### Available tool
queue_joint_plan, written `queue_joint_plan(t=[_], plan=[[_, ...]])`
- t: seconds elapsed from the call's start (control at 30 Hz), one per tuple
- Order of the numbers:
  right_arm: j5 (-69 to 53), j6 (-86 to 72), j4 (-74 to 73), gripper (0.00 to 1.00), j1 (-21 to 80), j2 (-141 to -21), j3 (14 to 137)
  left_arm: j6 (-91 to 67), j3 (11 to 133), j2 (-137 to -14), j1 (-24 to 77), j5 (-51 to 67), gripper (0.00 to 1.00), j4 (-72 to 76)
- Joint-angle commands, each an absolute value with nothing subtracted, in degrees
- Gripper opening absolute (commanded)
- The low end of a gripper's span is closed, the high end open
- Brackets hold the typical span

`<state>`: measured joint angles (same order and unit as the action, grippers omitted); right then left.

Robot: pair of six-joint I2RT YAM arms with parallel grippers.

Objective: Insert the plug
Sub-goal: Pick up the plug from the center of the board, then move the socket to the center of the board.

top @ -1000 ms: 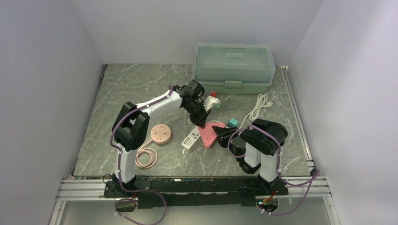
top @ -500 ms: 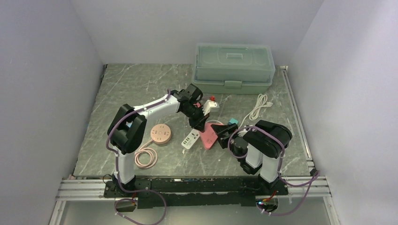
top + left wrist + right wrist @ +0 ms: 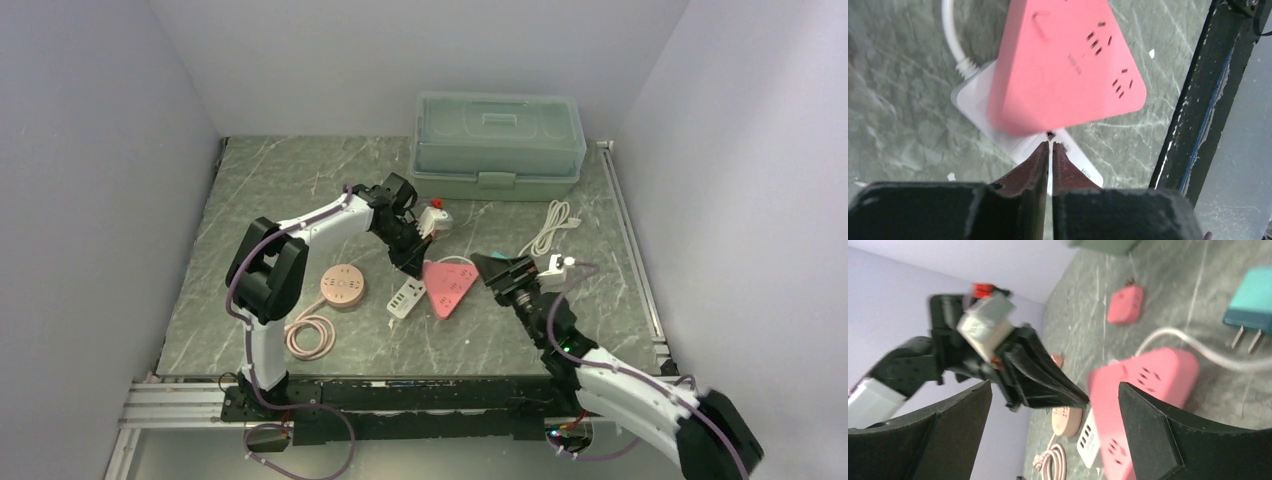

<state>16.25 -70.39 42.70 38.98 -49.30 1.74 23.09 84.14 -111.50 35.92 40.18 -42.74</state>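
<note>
The pink power strip (image 3: pixel 445 287), a flat triangle with several groups of socket slots on its upper face, lies on the marble table (image 3: pixel 290 180) between the two arms. A white power strip (image 3: pixel 404 298) lies tight against its left edge; the pink one partly overlaps it.

The left gripper (image 3: pixel 1050 146) points down at that seam. Its two fingers are pressed together with only a hairline between them and nothing held, and the tips hover over the white strip right at the pink strip's edge.

The right gripper (image 3: pixel 497 268) sits just to the right of the pink strip. Its fingers (image 3: pixel 1148 430) are spread wide apart and empty.

The teal plug (image 3: pixel 1253 297) lies flat on the table near the pink strip's right side, held by neither arm. Its two flat prongs point toward the white cord (image 3: pixel 1178 340) that runs out of the strip. From above, the right gripper hides it.

A round pink disc (image 3: pixel 342 286) rests well left of the pink strip, and a pale green lidded box (image 3: pixel 498 140) stands far behind it.
</note>
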Motion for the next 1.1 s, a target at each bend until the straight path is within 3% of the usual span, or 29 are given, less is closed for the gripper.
queue_joint_plan(t=[0.0, 0.07, 0.1, 0.17, 0.2, 0.37, 0.47, 0.53, 0.63, 0.67, 0.9, 1.07], plan=[[23.08, -58.67, 4.98, 1.0, 38.81, -34.2, 10.15, 21.16, 87.33, -111.18, 35.25, 40.41, 0.17, -47.76], [24.21, -55.61, -1.32, 1.0, 38.59, -33.93, 14.74, 19.85, 89.15, -110.26, 35.19, 40.97, 0.27, -48.33], [24.5, -53.49, -3.11, 1.0, 38.59, -35.0, 16.88, 19.21, 89.74, -109.59, 35.16, 41.32, 0.45, -48.61], [24.99, -50.79, -5.64, 1.0, 38.5, -38.35, 20.94, 18.56, 90.29, -108.69, 35.16, 41.51, 0.56, -48.94], [25.12, -49.52, -6.64, 1.0, 38.53, -40.31, 22.92, 18.47, 89.88, -108.11, 35.13, 41.59, 0.57, -48.85], [22.98, -40.68, -6.73, 0.99, 38.42, -48.48, 29.99, 18.58, 86.97, -106.86, 35.06, 39.38, 0.53, -48.41], [19.59, -32.9, -7.83, 0.89, 38.49, -53.22, 34.29, 19.3, 86.2, -106.7, 34.68, 39.31, 0.51, -49.21], [17.98, -28.92, -8.62, 0.72, 38.65, -55.2, 36.5, 20.74, 84.69, -106.66, 34.4, 39.51, 0.5, -49.7], [15.44, -24.86, -7.78, 0.36, 38.76, -57.74, 38.81, 22.33, 82.21, -106.84, 34.21, 39.44, 0.48, -49.59], [14.37, -24.2, -7.07, 0.3, 38.76, -58.88, 39.29, 22.22, 81.12, -106.71, 34.15, 39.35, 0.48, -48.92], [7.55, -25.8, -0.57, 0.12, 41.32, -70.09, 42.41, 20.4, 78.0, -105.56, 31.07, 42.81, 0.42, -45.77], [7.25, -26.65, 2.2, 0.1, 44.0, -75.84, 44.36, 21.39, 78.86, -104.88, 29.03, 43.67, 0.45, -46.52]])
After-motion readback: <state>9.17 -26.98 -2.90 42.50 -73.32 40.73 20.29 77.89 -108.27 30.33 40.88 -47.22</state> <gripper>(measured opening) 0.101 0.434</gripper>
